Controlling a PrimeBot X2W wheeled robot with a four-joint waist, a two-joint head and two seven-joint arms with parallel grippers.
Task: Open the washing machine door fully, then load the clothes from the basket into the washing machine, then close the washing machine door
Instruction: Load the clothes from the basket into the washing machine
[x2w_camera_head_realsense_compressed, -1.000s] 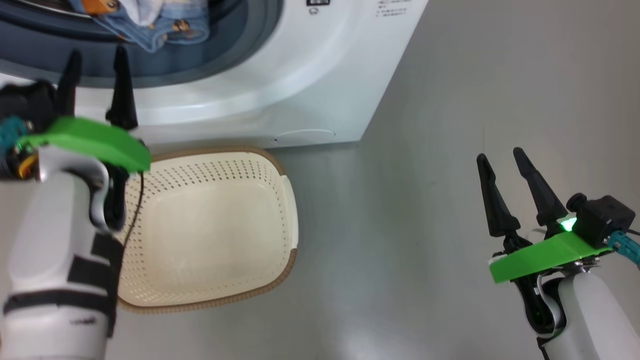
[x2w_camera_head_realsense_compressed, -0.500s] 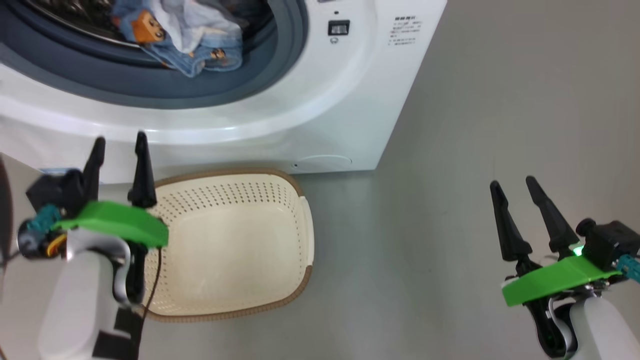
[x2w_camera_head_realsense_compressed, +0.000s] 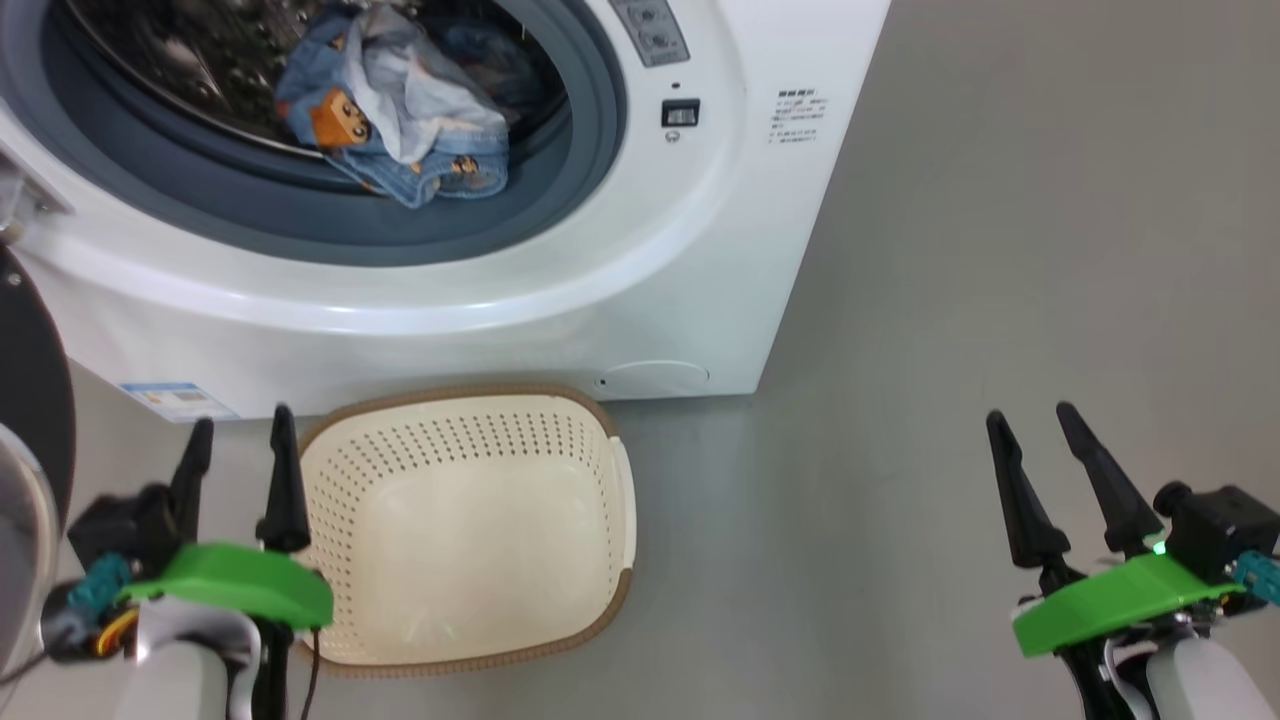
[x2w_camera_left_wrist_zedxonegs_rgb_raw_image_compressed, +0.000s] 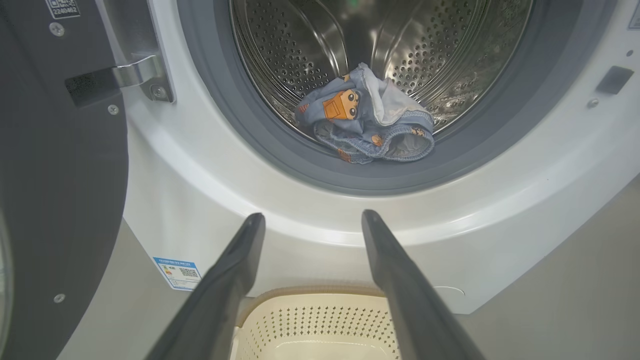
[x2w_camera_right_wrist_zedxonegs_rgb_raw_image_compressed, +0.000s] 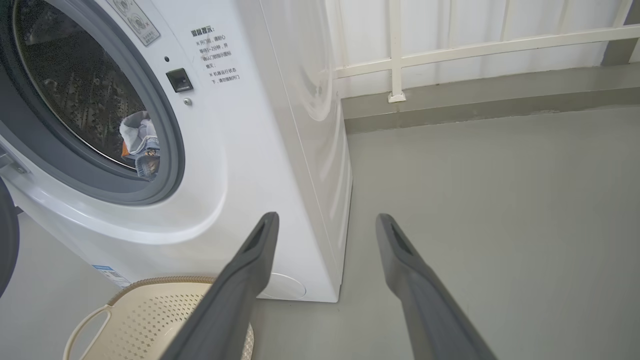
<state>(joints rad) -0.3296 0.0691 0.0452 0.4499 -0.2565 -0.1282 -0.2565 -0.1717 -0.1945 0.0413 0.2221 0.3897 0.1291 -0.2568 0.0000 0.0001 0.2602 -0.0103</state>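
- Washing machine (x2w_camera_head_realsense_compressed: 640, 280) standing on grey floor (x2w_camera_head_realsense_compressed: 950, 300), round opening facing the near side.
- Door (x2w_camera_left_wrist_zedxonegs_rgb_raw_image_compressed: 60, 200) hanging swung out to the left on its metal hinge (x2w_camera_left_wrist_zedxonegs_rgb_raw_image_compressed: 135, 75), dark grey inner face turning toward the right.
- Clothes (x2w_camera_left_wrist_zedxonegs_rgb_raw_image_compressed: 370, 120) lying bundled in the steel drum (x2w_camera_left_wrist_zedxonegs_rgb_raw_image_compressed: 300, 45), at its near lip, touching the blue-grey gasket (x2w_camera_left_wrist_zedxonegs_rgb_raw_image_compressed: 240, 125); the bundle's long axis running left-right, orange cartoon patch facing up.
- Basket (x2w_camera_head_realsense_compressed: 450, 392) sitting on the floor just near the machine's front, below the opening, showing its bare smooth bottom; one handle on its right side.
- Left gripper (x2w_camera_head_realsense_compressed: 243, 420) hovering at near left, just beside the basket's left rim, fingers pointing far toward the machine, spread apart, gripping nothing.
- Right gripper (x2w_camera_head_realsense_compressed: 1029, 412) hovering at near right over the floor, well apart from the basket, fingers pointing far, spread apart, gripping nothing.
- Blue label sticker (x2w_camera_head_realsense_compressed: 178, 400) showing on the machine's front, lower left.
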